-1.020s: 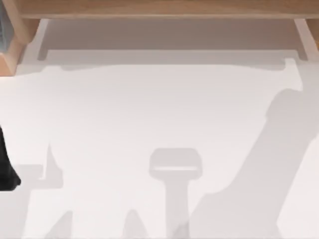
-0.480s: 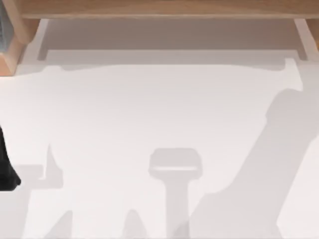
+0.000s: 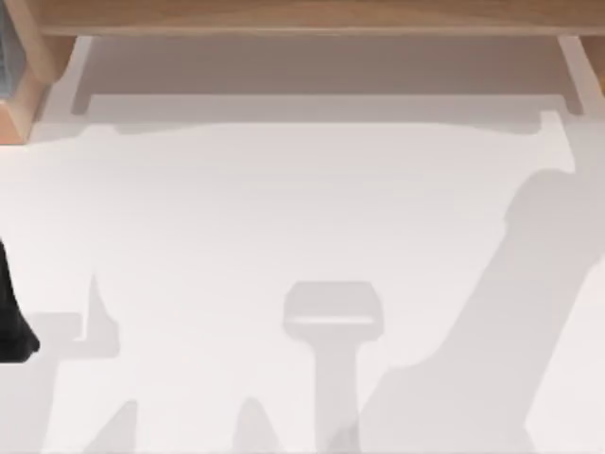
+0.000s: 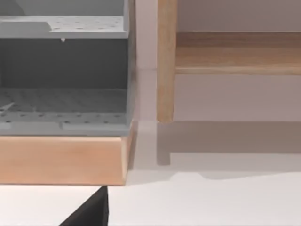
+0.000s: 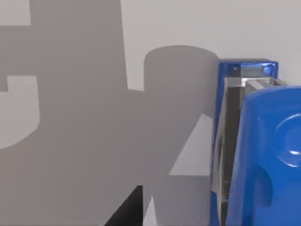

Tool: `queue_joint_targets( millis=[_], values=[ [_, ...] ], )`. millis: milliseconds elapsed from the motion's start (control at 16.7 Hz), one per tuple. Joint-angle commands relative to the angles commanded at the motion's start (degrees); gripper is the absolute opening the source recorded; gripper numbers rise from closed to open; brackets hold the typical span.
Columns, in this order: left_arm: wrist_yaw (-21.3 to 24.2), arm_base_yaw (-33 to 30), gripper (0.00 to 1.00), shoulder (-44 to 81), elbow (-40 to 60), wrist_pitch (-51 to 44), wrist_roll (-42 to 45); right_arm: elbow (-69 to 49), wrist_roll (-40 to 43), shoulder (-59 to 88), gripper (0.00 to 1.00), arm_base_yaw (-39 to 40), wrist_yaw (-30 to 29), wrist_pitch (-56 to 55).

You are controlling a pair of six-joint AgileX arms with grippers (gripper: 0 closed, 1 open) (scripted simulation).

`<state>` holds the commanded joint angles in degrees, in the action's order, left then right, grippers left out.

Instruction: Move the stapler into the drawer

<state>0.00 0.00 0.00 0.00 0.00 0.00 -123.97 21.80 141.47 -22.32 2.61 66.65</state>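
The bright-blue stapler point(image 5: 256, 155) lies on the white table, close under my right wrist, with its grey metal inner parts showing at one end. A dark part of my right gripper point(image 5: 126, 211) pokes in beside it, a little apart from it. A wooden unit with grey perforated levels point(image 4: 63, 106) stands ahead of my left wrist; its lowest level has a wooden front point(image 4: 61, 159) like a drawer. A dark part of my left gripper point(image 4: 90, 212) sits just before that front. My left arm point(image 3: 11, 317) is at the table's left edge.
A wooden frame point(image 3: 302, 17) runs along the table's far side, with its shadow on the table below it. A wooden post point(image 4: 167, 61) stands next to the grey unit. The unit's corner point(image 3: 21, 95) is at the far left. Arm shadows lie across the white table point(image 3: 284, 208).
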Motion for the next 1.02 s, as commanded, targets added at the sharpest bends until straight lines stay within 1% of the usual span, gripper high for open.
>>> queue_joint_targets(
  millis=[540,660,840,1020],
  values=[
    [0.0,0.0,1.0,0.0,0.0,0.0,0.0,-0.01,0.01,0.01,1.0,0.1,-0.01,0.0],
    [0.0,0.0,1.0,0.0,0.0,0.0,0.0,0.48,1.28,-1.66,1.0,0.34,0.26,-1.17],
    [0.0,0.0,1.0,0.0,0.0,0.0,0.0,2.69,5.95,-7.48,1.0,0.09,1.32,-6.75],
    [0.0,0.0,1.0,0.0,0.0,0.0,0.0,7.29,13.1,-13.83,1.0,-2.61,2.57,-17.92]
  ],
)
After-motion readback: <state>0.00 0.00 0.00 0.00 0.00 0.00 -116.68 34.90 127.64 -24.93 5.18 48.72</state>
